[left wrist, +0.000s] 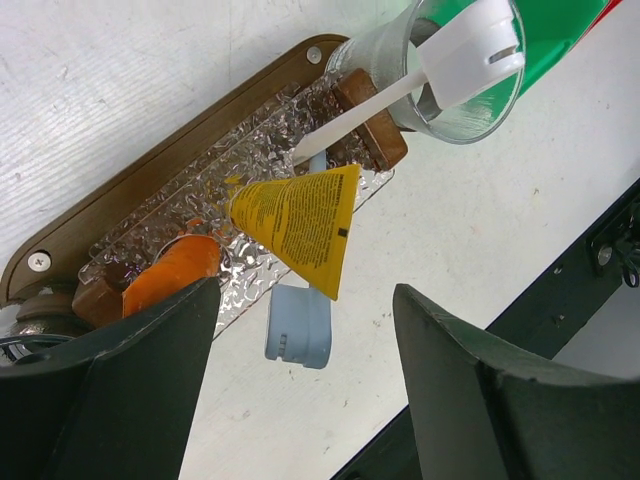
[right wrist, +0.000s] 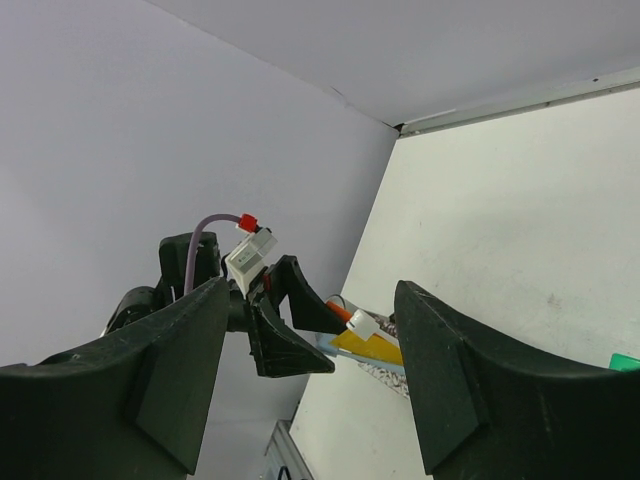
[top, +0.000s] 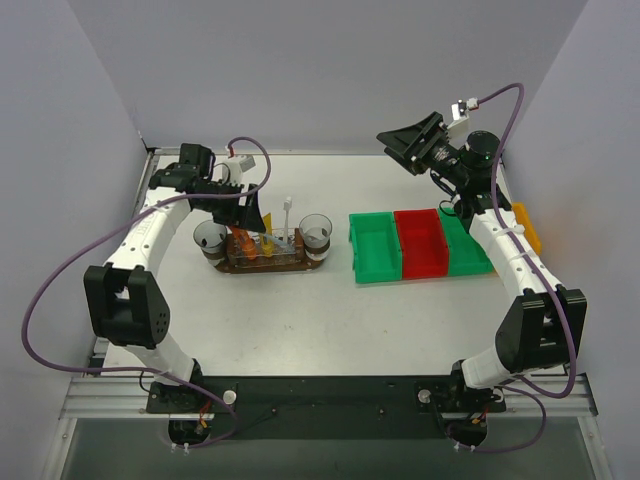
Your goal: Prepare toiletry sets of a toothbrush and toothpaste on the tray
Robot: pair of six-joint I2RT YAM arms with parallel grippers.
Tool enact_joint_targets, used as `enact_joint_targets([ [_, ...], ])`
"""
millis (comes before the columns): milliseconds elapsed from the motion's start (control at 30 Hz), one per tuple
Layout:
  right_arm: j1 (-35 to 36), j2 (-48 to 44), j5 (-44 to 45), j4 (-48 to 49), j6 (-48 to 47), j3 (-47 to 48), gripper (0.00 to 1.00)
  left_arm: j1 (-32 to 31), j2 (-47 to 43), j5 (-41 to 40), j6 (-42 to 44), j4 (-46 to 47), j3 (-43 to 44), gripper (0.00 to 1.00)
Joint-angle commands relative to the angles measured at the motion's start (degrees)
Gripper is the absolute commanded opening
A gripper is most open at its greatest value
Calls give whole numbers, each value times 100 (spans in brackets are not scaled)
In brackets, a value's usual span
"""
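At nine o'clock from the table's (top: 300, 330) middle, the tray (top: 232, 266) holds one orange and one yellow toothpaste tube (left wrist: 300, 220), one white toothbrush (left wrist: 355, 118) propped in one of two clear cups (left wrist: 385, 50), and a pale blue handle (left wrist: 300, 330). My left pincer (left wrist: 305, 295) gapes wide and empty above them; my right pincer (right wrist: 310, 290) too, raised. Placing looks finished; next I should lift clear.

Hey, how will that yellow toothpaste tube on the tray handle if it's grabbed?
Probably light and squashy: the yellow toothpaste tube is small, flat, with a crimped end. Its wide end points up from the tray, so a nudge may tilt it.
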Motion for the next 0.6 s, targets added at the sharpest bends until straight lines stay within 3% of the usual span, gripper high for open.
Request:
enact_joint_targets([
  [0, 16, -46, -155, 303, -150, 111, 62, 26, -363, 151, -63, 377, 203, 80],
  [367, 7, -143, -146, 215, -247, 67, 62, 271, -741, 256, -230, 729, 194, 80],
  [567, -19, -257, -111, 162, -308, 23, 62, 562, -1023, 476, -782, 1264, 194, 80],
])
